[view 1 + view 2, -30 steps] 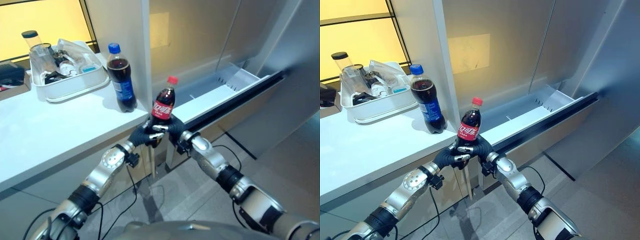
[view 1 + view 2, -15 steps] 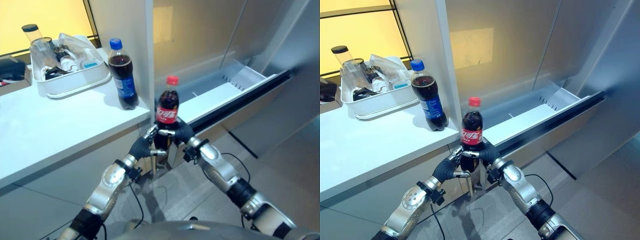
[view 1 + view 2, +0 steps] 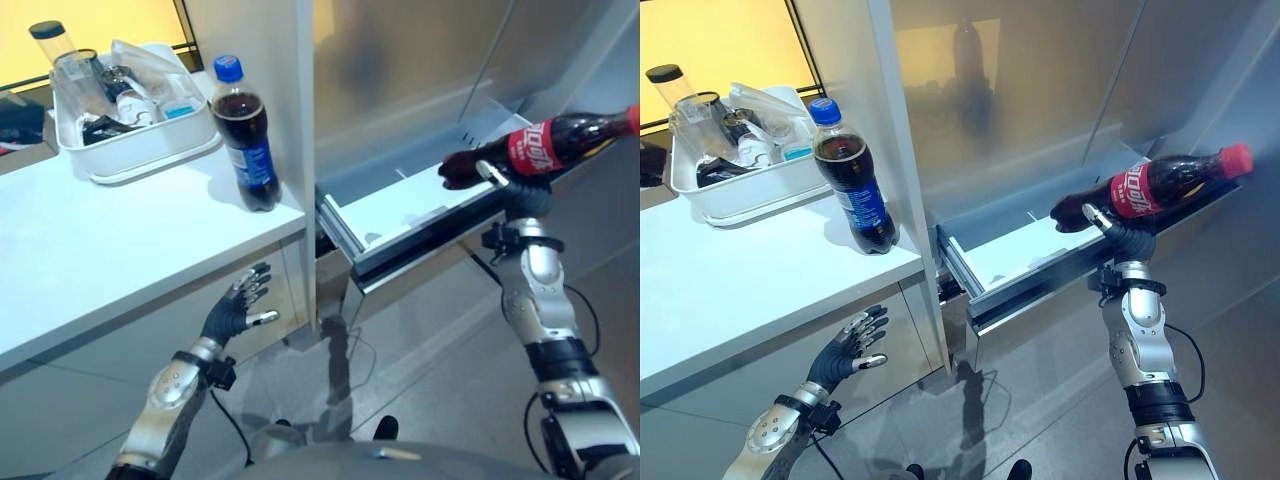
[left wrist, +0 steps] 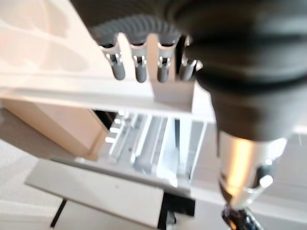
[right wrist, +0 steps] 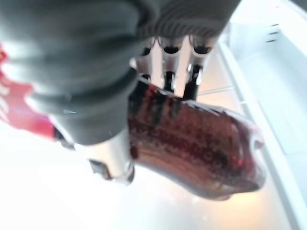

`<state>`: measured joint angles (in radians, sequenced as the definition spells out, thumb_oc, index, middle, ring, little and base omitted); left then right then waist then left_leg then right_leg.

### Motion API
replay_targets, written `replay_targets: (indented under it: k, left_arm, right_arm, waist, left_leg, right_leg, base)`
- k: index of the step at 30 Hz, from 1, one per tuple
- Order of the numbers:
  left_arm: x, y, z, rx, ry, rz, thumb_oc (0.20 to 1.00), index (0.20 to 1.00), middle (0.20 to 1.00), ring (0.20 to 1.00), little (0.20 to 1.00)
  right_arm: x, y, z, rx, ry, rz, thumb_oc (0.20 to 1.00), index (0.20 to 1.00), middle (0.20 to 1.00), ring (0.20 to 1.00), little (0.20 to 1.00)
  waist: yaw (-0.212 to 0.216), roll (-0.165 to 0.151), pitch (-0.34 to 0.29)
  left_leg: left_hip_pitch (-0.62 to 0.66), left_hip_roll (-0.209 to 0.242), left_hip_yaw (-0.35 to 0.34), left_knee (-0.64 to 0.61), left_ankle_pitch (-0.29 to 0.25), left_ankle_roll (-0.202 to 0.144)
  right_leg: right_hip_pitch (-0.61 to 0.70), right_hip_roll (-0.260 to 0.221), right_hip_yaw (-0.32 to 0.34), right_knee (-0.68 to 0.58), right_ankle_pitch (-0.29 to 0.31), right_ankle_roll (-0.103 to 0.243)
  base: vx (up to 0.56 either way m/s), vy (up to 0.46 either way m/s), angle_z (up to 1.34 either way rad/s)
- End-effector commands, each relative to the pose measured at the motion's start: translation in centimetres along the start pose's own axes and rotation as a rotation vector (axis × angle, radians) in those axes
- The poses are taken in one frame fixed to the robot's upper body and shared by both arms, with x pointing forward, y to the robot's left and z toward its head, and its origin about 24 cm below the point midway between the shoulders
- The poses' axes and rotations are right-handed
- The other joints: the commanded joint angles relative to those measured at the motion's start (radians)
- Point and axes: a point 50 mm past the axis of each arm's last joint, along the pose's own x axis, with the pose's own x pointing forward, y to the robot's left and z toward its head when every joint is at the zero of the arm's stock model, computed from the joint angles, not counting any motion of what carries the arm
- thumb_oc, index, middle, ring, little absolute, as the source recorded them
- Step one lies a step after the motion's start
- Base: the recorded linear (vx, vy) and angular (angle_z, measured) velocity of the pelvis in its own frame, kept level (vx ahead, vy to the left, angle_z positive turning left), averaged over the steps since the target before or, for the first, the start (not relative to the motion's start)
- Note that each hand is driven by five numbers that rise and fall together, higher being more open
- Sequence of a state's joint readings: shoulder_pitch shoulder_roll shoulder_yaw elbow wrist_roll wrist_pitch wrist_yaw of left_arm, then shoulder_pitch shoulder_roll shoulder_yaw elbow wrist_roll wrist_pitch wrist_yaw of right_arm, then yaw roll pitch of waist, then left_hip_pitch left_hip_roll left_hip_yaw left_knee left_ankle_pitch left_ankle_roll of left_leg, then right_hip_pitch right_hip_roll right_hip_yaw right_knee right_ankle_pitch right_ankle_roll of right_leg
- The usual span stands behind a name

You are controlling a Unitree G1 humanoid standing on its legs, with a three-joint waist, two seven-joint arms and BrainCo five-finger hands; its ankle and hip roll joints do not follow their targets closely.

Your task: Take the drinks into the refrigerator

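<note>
My right hand (image 3: 520,190) is shut on a red-labelled cola bottle (image 3: 535,150), which lies tilted almost flat, cap to the right, over the open refrigerator drawer (image 3: 400,205). Close up, the right wrist view has the fingers (image 5: 168,72) curled round the bottle's dark body (image 5: 196,153). A second cola bottle (image 3: 243,135) with a blue cap and label stands upright on the white counter (image 3: 100,260) next to the refrigerator's side wall. Below the counter's front edge hangs my left hand (image 3: 235,310), open, fingers spread, holding nothing.
A white tub (image 3: 130,150) with jars and packets sits at the back left of the counter. The drawer's dark front rail (image 3: 430,245) juts out toward me. Grey floor lies below.
Both hands held the red-labelled bottle upright in front of the counter. The left hand has let go and dropped back; the right hand has carried the bottle right and tilted it over the drawer.
</note>
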<state>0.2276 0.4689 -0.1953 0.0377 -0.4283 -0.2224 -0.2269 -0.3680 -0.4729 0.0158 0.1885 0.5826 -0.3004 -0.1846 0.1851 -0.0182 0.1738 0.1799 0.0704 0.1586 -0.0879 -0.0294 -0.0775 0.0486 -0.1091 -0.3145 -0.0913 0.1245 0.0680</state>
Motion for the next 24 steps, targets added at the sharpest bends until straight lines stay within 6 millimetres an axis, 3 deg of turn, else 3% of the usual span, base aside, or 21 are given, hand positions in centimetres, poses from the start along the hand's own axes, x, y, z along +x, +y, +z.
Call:
replay_targets:
  k: [1, 5, 6, 8, 10, 12, 13, 15, 16, 17, 18, 19, 21, 23, 24]
  left_arm:
    - [0.5, -0.8, 3.2, 0.015, -0.139, -0.092, 1.000, 1.000, 1.000, 1.000, 1.000]
    - [1.1, -1.1, 4.0, 0.006, -0.178, -0.105, 1.000, 1.000, 1.000, 1.000, 1.000]
    - [1.4, -1.5, 4.4, -0.008, -0.197, -0.120, 1.000, 1.000, 1.000, 1.000, 1.000]
    - [1.7, -1.8, 4.8, -0.020, -0.215, -0.128, 1.000, 1.000, 1.000, 1.000, 1.000]
    - [2.3, -2.8, 5.9, -0.028, -0.264, -0.170, 1.000, 1.000, 1.000, 1.000, 1.000]
    - [2.5, -2.9, 6.1, -0.029, -0.276, -0.175, 1.000, 1.000, 1.000, 1.000, 1.000]
    - [2.8, -3.6, 6.7, -0.038, -0.307, -0.199, 1.000, 1.000, 1.000, 1.000, 1.000]
    - [3.1, -3.8, 7.1, -0.037, -0.321, -0.207, 1.000, 1.000, 1.000, 1.000, 1.000]
    - [3.3, -4.2, 7.7, -0.044, -0.353, -0.221, 1.000, 1.000, 1.000, 1.000, 1.000]
    - [3.3, -4.2, 7.8, -0.045, -0.355, -0.221, 1.000, 1.000, 1.000, 1.000, 1.000]
    - [3.5, -4.6, 8.4, -0.052, -0.386, -0.241, 1.000, 1.000, 1.000, 1.000, 1.000]
    - [3.5, -4.6, 8.4, -0.051, -0.386, -0.240, 1.000, 1.000, 1.000, 1.000, 1.000]
    - [3.7, -5.0, 9.0, -0.048, -0.415, -0.259, 1.000, 1.000, 1.000, 1.000, 1.000]
    - [3.8, -5.1, 9.2, -0.046, -0.426, -0.264, 1.000, 1.000, 1.000, 1.000, 1.000]
    - [3.9, -5.1, 9.5, -0.042, -0.441, -0.267, 1.000, 1.000, 1.000, 1.000, 1.000]
  right_arm:
    - [6.0, 2.5, 9.7, -0.120, -0.408, 0.081, 0.200, 0.200, 0.200, 0.200, 0.200]
    - [8.3, 3.4, 10.2, -0.308, -0.387, 0.094, 0.200, 0.200, 0.200, 0.200, 0.200]
    - [9.6, 3.7, 9.6, -0.405, -0.328, 0.090, 0.200, 0.200, 0.200, 0.200, 0.200]
    - [10.3, 3.9, 9.2, -0.431, -0.302, 0.086, 0.200, 0.200, 0.200, 0.200, 0.200]
    - [11.7, 4.4, 7.0, -0.605, -0.175, 0.098, 0.200, 0.200, 0.200, 0.200, 0.200]
    - [12.0, 4.9, 6.5, -0.653, -0.153, 0.119, 0.200, 0.200, 0.200, 0.200, 0.200]
    - [12.1, 5.4, 4.5, -0.742, -0.079, 0.134, 0.200, 0.200, 0.200, 0.200, 0.200]
    - [12.1, 6.0, 3.8, -0.821, -0.060, 0.164, 0.200, 0.200, 0.200, 0.200, 0.200]
    - [11.6, 5.9, 1.7, -0.922, 0.014, 0.195, 0.200, 0.200, 0.200, 0.200, 0.200]
    - [11.6, 6.0, 1.7, -0.923, 0.012, 0.195, 0.200, 0.200, 0.200, 0.200, 0.200]
    - [10.9, 5.3, -0.8, -1.082, 0.113, 0.235, 0.200, 0.200, 0.200, 0.200, 0.200]
    - [10.9, 5.4, -0.8, -1.083, 0.111, 0.236, 0.200, 0.200, 0.200, 0.200, 0.200]
    - [9.5, 3.8, -3.6, -1.282, 0.230, 0.285, 0.200, 0.200, 0.200, 0.200, 0.200]
    - [8.7, 2.9, -4.7, -1.325, 0.289, 0.295, 0.200, 0.200, 0.200, 0.200, 0.200]
    - [7.0, 1.3, -6.6, -1.475, 0.374, 0.367, 0.200, 0.200, 0.200, 0.200, 0.200]
  waist:
    - [0.047, -0.045, -0.027]
    - [0.055, -0.050, -0.020]
    - [0.064, -0.059, -0.016]
    - [0.065, -0.058, -0.010]
    - [0.081, -0.065, 0.008]
    - [0.081, -0.067, 0.011]
    - [0.090, -0.070, 0.024]
    - [0.092, -0.072, 0.031]
    - [0.105, -0.073, 0.045]
    - [0.103, -0.073, 0.045]
    - [0.123, -0.073, 0.063]
    - [0.120, -0.074, 0.061]
    - [0.151, -0.071, 0.084]
    - [0.160, -0.071, 0.089]
    - [0.180, -0.067, 0.101]
  left_leg:
    - [-0.030, -0.069, -0.027, 0.001, -0.038, 0.063]
    - [-0.038, -0.069, -0.027, 0.001, -0.035, 0.062]
    - [-0.045, -0.068, -0.028, 0.001, -0.031, 0.062]
    - [-0.052, -0.068, -0.029, 0.001, -0.028, 0.063]
    - [-0.072, -0.069, -0.038, 0.001, -0.018, 0.064]
    - [-0.080, -0.069, -0.040, 0.001, -0.016, 0.065]
    - [-0.096, -0.069, -0.045, 0.001, -0.009, 0.068]
    - [-0.106, -0.069, -0.048, 0.001, -0.005, 0.070]
    - [-0.127, -0.070, -0.056, 0.001, 0.003, 0.072]
    - [-0.129, -0.071, -0.057, 0.001, 0.003, 0.072]
    - [-0.150, -0.073, -0.070, 0.001, 0.013, 0.073]
    - [-0.154, -0.073, -0.072, 0.001, 0.014, 0.074]
    - [-0.182, -0.079, -0.096, 0.006, 0.019, 0.076]
    - [-0.198, -0.084, -0.111, 0.008, 0.028, 0.079]
    - [-0.213, -0.089, -0.131, 0.014, 0.027, 0.078]
  right_leg:
    - [0.070, 0.002, -0.031, 0.078, -0.088, 0.045]
    - [0.061, 0.002, -0.029, 0.081, -0.086, 0.045]
    - [0.056, 0.002, -0.031, 0.082, -0.085, 0.045]
    - [0.050, 0.000, -0.032, 0.085, -0.084, 0.045]
    - [0.033, -0.002, -0.036, 0.091, -0.080, 0.047]
    - [0.026, -0.002, -0.037, 0.094, -0.080, 0.047]
    - [0.015, -0.005, -0.041, 0.099, -0.079, 0.048]
    - [0.006, -0.007, -0.044, 0.103, -0.078, 0.049]
    - [-0.005, -0.012, -0.052, 0.105, -0.077, 0.050]
    - [-0.007, -0.012, -0.053, 0.106, -0.078, 0.051]
    - [-0.019, -0.017, -0.063, 0.109, -0.076, 0.053]
    - [-0.023, -0.017, -0.065, 0.109, -0.076, 0.053]
    - [-0.032, -0.027, -0.089, 0.120, -0.083, 0.055]
    - [-0.038, -0.033, -0.105, 0.119, -0.081, 0.056]
    - [-0.040, -0.042, -0.123, 0.128, -0.088, 0.058]
  base:
    - [0.00, 0.000, 0.00]
    - [0.00, 0.001, -0.01]
    - [0.00, 0.000, 0.00]
    - [-0.01, 0.007, 0.02]
    - [-0.05, 0.021, 0.04]
    - [-0.03, 0.030, 0.08]
    - [-0.05, 0.042, 0.21]
    - [-0.05, 0.029, 0.19]
    - [-0.04, 0.019, 0.14]
    - [-0.08, 0.037, 0.13]
    - [-0.04, 0.019, 0.18]
    - [-0.05, 0.022, 0.15]
    - [-0.04, 0.011, 0.26]
    - [-0.03, 0.009, 0.32]
    - [-0.02, -0.002, 0.36]
